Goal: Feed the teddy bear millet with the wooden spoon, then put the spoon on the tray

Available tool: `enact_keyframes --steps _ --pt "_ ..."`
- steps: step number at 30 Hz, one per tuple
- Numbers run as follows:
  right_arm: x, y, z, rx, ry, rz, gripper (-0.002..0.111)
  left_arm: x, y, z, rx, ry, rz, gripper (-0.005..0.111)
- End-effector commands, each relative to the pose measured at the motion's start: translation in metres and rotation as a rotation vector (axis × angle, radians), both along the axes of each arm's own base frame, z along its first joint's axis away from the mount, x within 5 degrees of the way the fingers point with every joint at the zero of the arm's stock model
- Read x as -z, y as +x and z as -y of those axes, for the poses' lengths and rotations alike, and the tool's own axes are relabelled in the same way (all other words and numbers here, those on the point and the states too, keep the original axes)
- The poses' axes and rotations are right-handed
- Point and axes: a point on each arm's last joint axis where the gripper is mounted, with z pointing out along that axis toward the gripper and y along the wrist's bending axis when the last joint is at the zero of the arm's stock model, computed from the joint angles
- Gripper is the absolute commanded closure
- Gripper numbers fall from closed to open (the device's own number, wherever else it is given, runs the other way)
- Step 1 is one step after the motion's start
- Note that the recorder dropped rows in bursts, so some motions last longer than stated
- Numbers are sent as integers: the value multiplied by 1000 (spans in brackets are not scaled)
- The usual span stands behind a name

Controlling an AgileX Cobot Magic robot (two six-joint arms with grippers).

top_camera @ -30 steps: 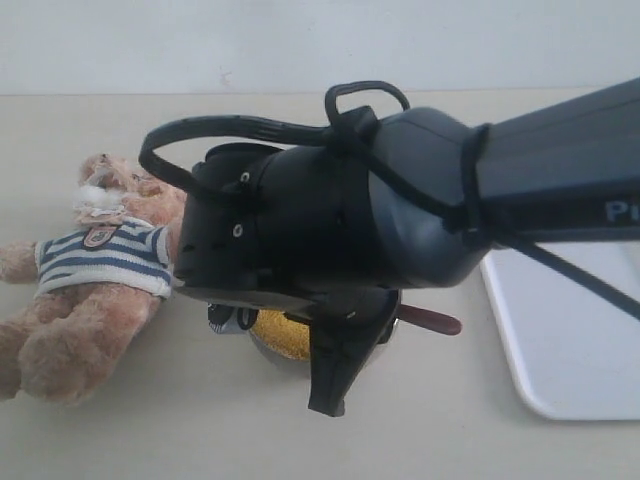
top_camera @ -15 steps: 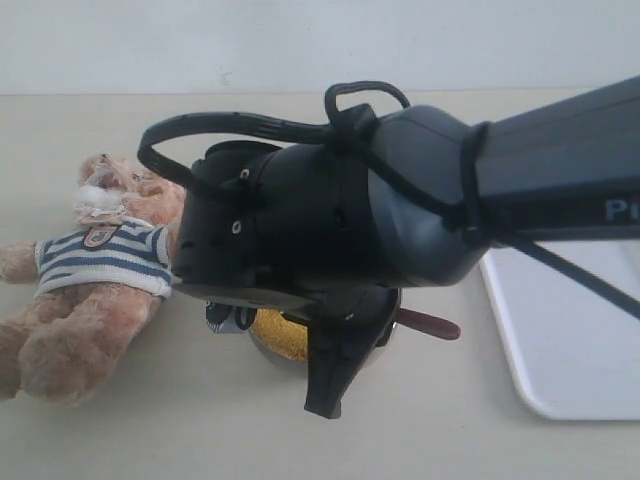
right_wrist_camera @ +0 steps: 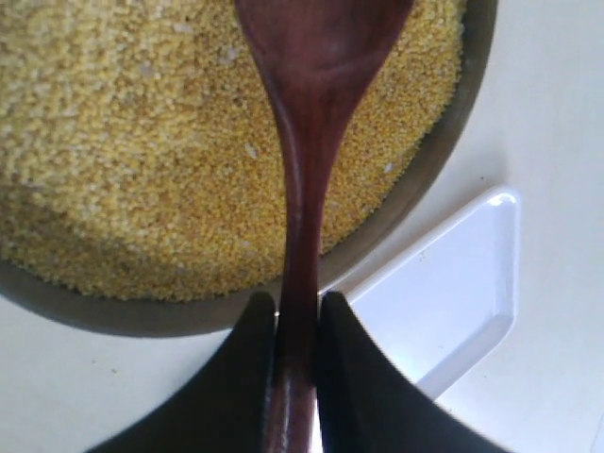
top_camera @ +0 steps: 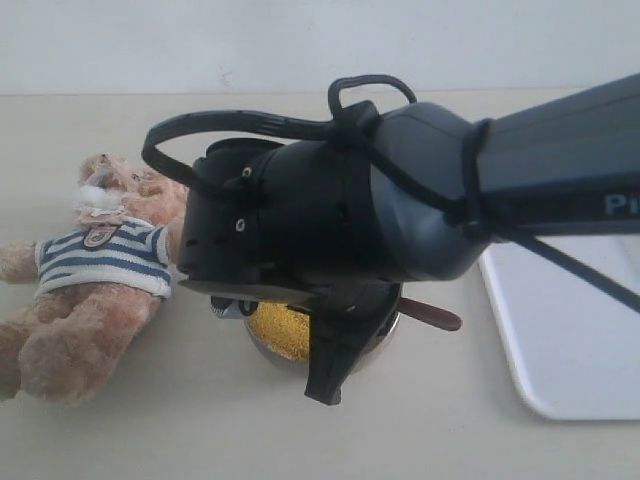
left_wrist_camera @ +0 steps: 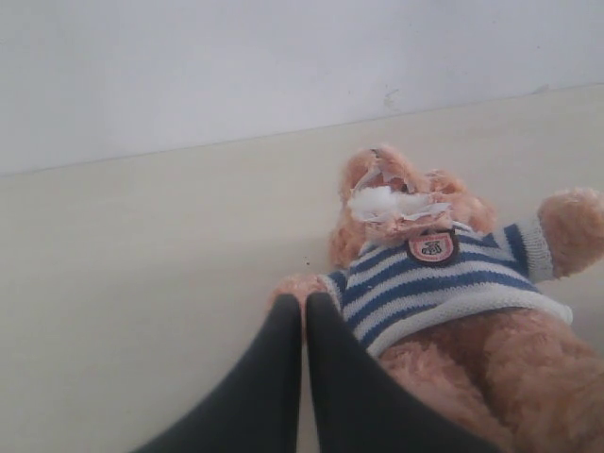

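The teddy bear [top_camera: 100, 265] lies on its back at the left, in a striped shirt. The metal bowl [right_wrist_camera: 451, 132] holds golden millet [right_wrist_camera: 132, 142]; in the exterior view the millet [top_camera: 278, 332] shows under my right arm. My right gripper [right_wrist_camera: 296, 304] is shut on the handle of the wooden spoon [right_wrist_camera: 311, 85], whose oval end is over the millet. The spoon's handle end [top_camera: 434, 317] sticks out toward the white tray [top_camera: 570, 340]. My left gripper [left_wrist_camera: 304, 307] is shut and empty, its tips well short of the bear.
My right arm [top_camera: 400, 200] with its looping cable covers the middle of the table and most of the bowl. The tray [right_wrist_camera: 444, 283] lies just beside the bowl. A pale wall [top_camera: 300, 40] runs behind the table.
My right arm has shifted slightly, and a little more of the millet and the bowl shows beneath it. The bear and the tray have not moved.
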Motion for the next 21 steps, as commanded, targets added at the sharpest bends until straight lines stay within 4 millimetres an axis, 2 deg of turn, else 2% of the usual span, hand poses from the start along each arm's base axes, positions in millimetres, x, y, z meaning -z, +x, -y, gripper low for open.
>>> enact_keyframes --steps 1,7,14,21 --pt "-4 7 6 53 28 -14 109 -1 0 0 4 1 6 103" --pt "-3 6 7 47 22 -20 109 -1 0 0 4 1 6 103" --pt "13 -1 20 61 -38 -50 109 -1 0 0 4 1 6 103" --pt "10 -2 20 64 -29 -48 109 -1 0 0 4 1 6 103"
